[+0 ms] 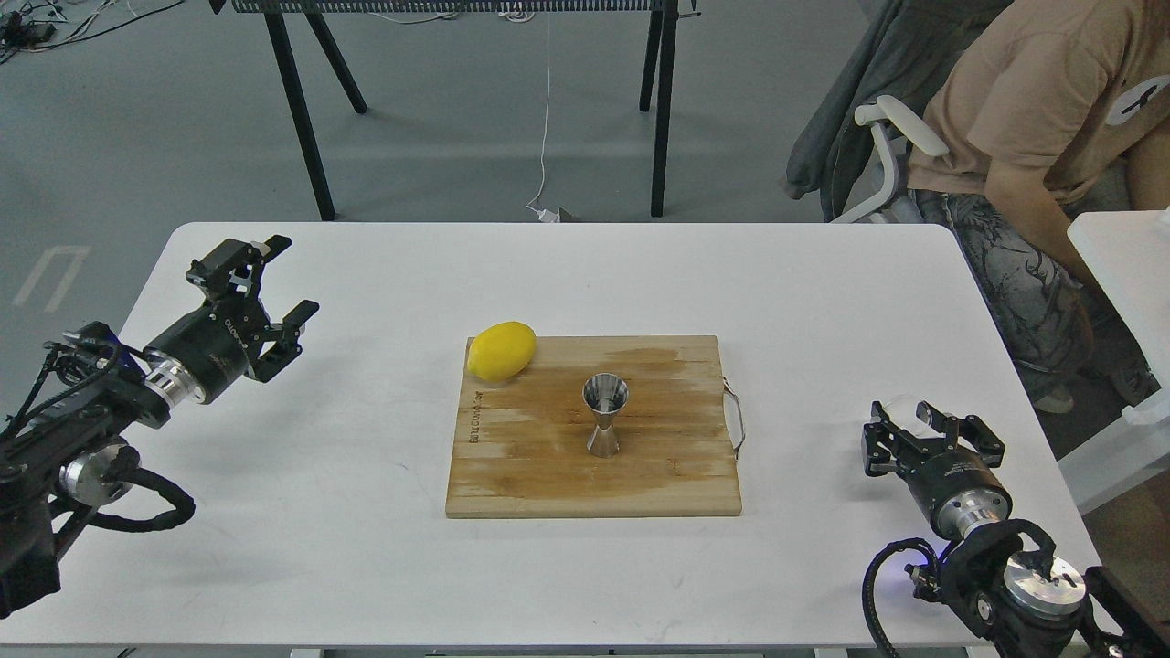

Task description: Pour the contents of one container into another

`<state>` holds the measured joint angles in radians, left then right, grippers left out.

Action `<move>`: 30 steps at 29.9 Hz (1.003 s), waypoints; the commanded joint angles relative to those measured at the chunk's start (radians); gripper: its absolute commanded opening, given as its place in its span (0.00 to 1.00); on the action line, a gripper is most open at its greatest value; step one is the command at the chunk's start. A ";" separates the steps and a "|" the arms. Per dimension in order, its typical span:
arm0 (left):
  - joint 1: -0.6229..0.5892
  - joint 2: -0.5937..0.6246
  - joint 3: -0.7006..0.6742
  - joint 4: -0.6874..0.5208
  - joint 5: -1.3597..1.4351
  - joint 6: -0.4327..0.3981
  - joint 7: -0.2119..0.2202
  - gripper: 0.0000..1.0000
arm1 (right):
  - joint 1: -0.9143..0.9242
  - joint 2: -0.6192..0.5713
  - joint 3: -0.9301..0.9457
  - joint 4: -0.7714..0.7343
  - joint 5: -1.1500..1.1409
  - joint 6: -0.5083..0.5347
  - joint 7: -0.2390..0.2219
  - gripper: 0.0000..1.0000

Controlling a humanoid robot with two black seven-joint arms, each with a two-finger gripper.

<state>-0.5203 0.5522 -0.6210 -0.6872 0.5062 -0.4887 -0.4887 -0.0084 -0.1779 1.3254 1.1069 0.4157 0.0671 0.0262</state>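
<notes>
The small clear glass cup (pixel 905 408) sits between the fingers of my right gripper (pixel 921 422) near the table's right edge, and the gripper is shut on it. The cup is partly hidden by the black fingers, so whatever it holds cannot be seen. The steel hourglass jigger (pixel 605 416) stands upright in the middle of the wooden cutting board (pixel 548 480), well to the left of the cup. My left gripper (pixel 285 280) hovers open over the table's left side with nothing between its fingers.
A yellow lemon (pixel 501 350) rests on the board's far left corner. The board has a metal handle (pixel 736 420) on its right side. A seated person (pixel 1033 137) and a white side table (pixel 1124 265) are beyond the right edge.
</notes>
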 commanded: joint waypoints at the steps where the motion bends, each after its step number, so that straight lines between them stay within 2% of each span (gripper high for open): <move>1: 0.000 0.000 0.001 0.000 0.000 0.000 0.000 0.95 | -0.001 0.000 -0.005 0.001 0.000 0.002 0.000 0.51; 15: 0.000 0.000 0.001 0.000 0.000 0.000 0.000 0.95 | -0.002 0.000 -0.008 0.005 0.000 -0.003 0.000 0.74; 19: 0.002 0.000 0.001 0.000 0.000 0.000 0.000 0.95 | -0.008 0.000 -0.009 0.016 0.002 0.002 0.000 0.94; 30: 0.002 -0.001 0.000 0.001 -0.001 0.000 0.000 0.95 | -0.102 -0.050 0.011 0.198 -0.003 0.037 0.000 0.99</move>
<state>-0.5185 0.5518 -0.6197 -0.6872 0.5062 -0.4887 -0.4887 -0.0752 -0.2006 1.3328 1.2503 0.4159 0.0786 0.0261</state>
